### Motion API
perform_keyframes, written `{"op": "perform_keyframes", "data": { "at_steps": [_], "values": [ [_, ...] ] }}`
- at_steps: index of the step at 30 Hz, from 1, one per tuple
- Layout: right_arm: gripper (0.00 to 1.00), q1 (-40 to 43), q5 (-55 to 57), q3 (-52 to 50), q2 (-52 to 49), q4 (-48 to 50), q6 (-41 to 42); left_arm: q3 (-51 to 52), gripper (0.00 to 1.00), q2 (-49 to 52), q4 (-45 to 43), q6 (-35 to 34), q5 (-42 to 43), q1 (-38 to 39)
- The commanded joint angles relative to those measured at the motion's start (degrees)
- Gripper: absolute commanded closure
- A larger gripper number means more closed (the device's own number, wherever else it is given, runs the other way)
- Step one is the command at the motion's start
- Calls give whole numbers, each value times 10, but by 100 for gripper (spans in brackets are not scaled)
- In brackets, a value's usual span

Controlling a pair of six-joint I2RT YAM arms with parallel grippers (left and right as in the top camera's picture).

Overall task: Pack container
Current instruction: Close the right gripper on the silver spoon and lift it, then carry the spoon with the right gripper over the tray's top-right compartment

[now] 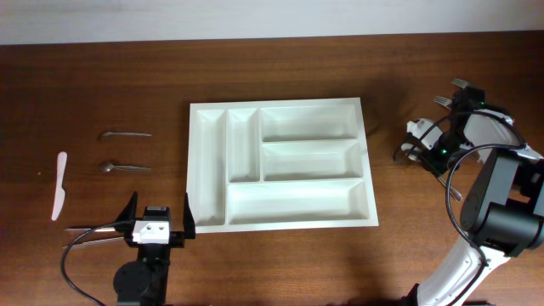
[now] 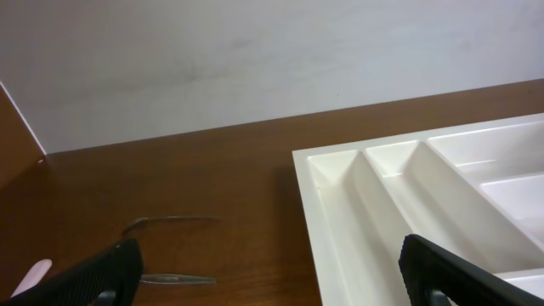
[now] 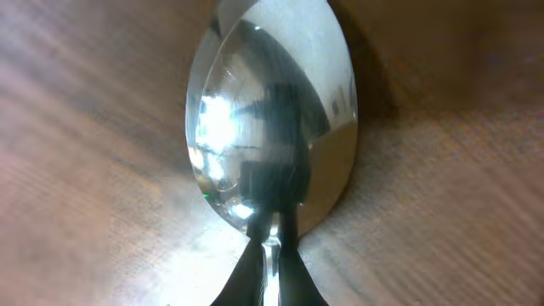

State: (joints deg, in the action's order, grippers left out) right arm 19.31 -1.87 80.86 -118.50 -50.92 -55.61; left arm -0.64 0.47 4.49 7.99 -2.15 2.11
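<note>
The large white rectangular plastic cutlery tray point(image 1: 259, 157) lies flat in the middle of the brown wooden table point(image 1: 280, 59). To its right, the right gripper point(image 3: 270, 280) is pinched tight on the neck of a shiny metal spoon point(image 3: 272, 127). The left gripper point(image 1: 159, 214) stands spread wide just beside the tray's near-left corner.

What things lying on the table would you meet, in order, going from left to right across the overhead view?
White plastic knife → two metal spoons, one behind the other at the same place in the order → container → forks by the right arm.
</note>
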Motion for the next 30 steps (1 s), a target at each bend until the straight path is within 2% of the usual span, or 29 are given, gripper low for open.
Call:
{"op": "perform_keyframes", "data": {
  "at_steps": [1,12,20,25,30],
  "values": [
    [96,2,-31,31,-16,10,41,1,1,-1,1,7,-8,-3],
    [96,-40,-70,194,8,-37,91,1,1,-1,1,7,-8,-3],
    [96,-145,-85,275,9,-59,111,1,1,-1,1,7,-8,-3],
    [96,-214,-85,289,9,-78,117,1,1,-1,1,7,-8,-3],
    [96,-273,-83,298,9,-74,200,1,1,-1,1,7,-8,-3]
  ]
}}
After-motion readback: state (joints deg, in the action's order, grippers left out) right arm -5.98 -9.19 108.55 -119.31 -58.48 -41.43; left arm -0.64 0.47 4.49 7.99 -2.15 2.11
